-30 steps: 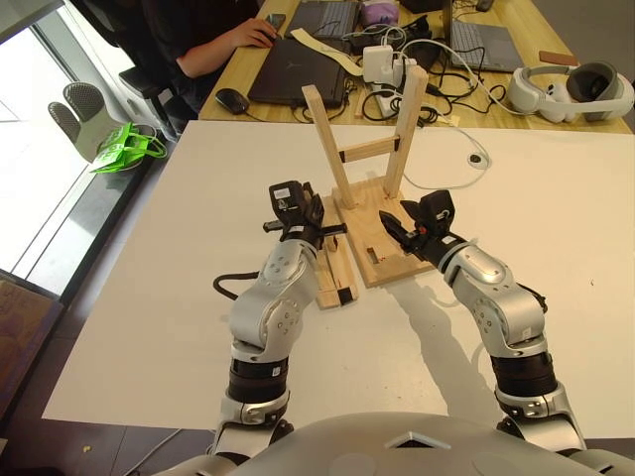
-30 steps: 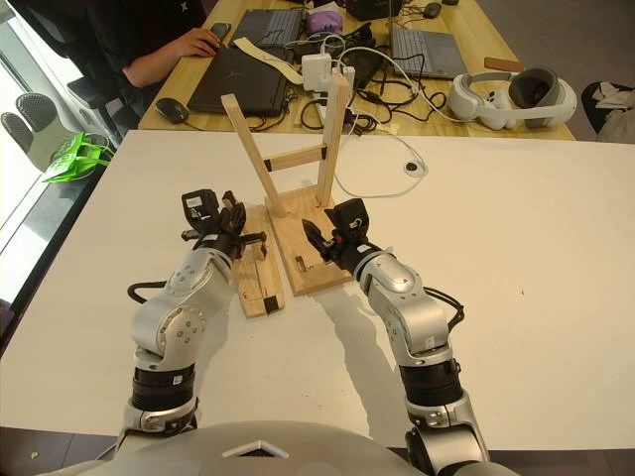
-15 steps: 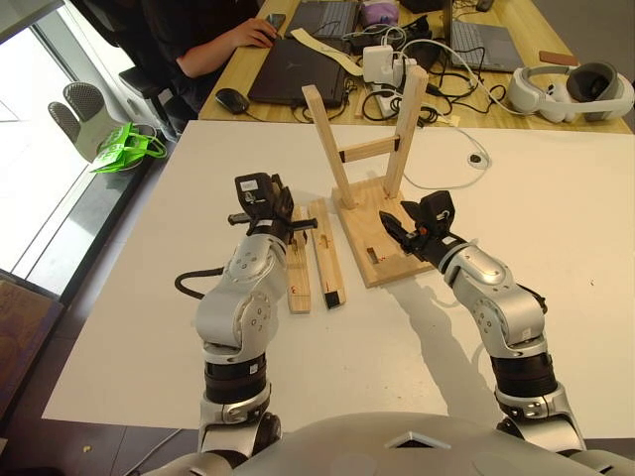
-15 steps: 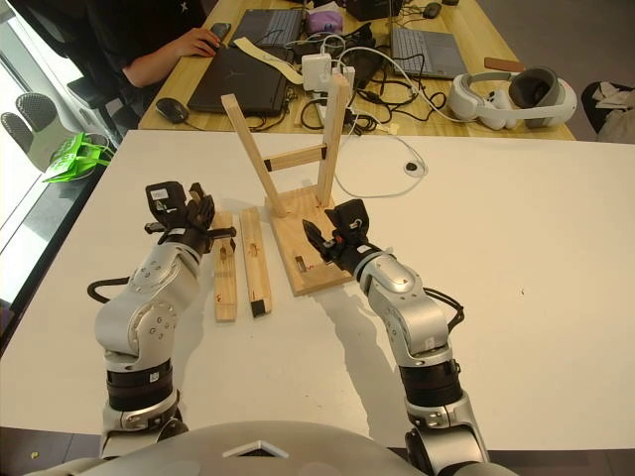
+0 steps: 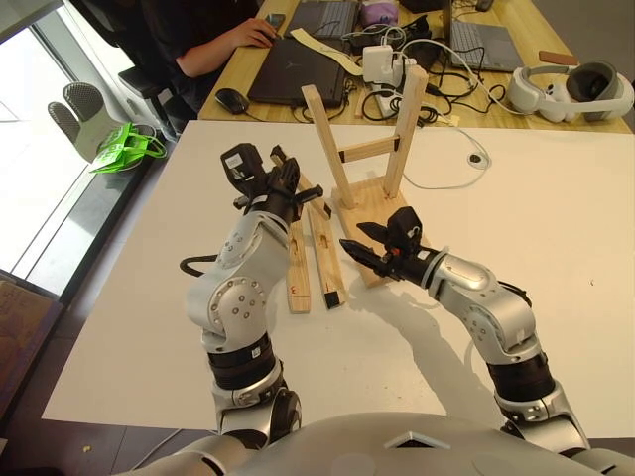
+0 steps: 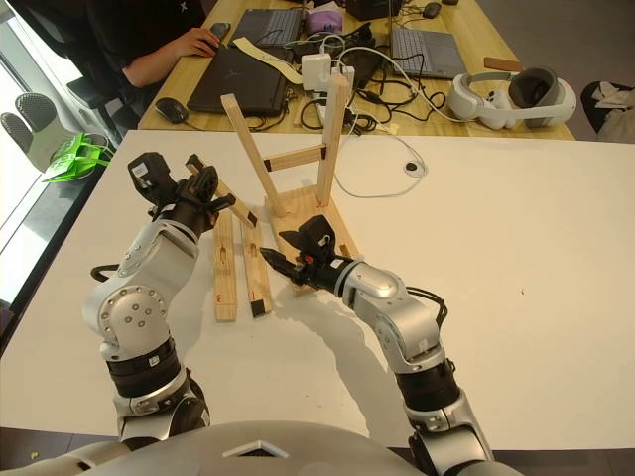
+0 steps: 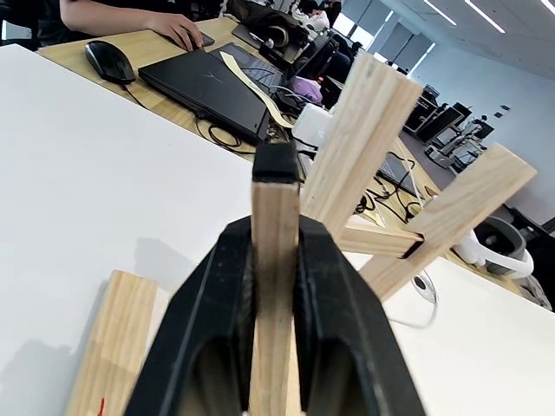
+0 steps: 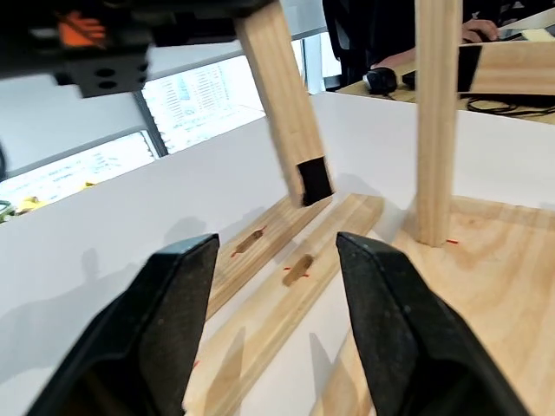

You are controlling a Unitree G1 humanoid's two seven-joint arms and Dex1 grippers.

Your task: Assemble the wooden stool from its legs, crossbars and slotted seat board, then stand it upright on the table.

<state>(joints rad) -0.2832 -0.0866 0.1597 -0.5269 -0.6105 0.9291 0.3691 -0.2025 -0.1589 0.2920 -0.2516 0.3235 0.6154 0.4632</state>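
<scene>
The scene was taken from the head by two stereo eyes, aimed forward and down over both arms. The same white table (image 5: 575,198), standing legs (image 5: 367,149) and desk (image 5: 223,74) beyond were covered by both, slightly offset sideways. The left wrist view was set close behind the left gripper (image 7: 274,238) and sighted along the clamped wooden bar (image 7: 275,199) toward those legs. The right wrist view was placed low over the table, between the spread fingers of the right gripper (image 8: 277,260), facing the seat board (image 8: 486,260). The bar and legs were shared by both wrist views.
</scene>
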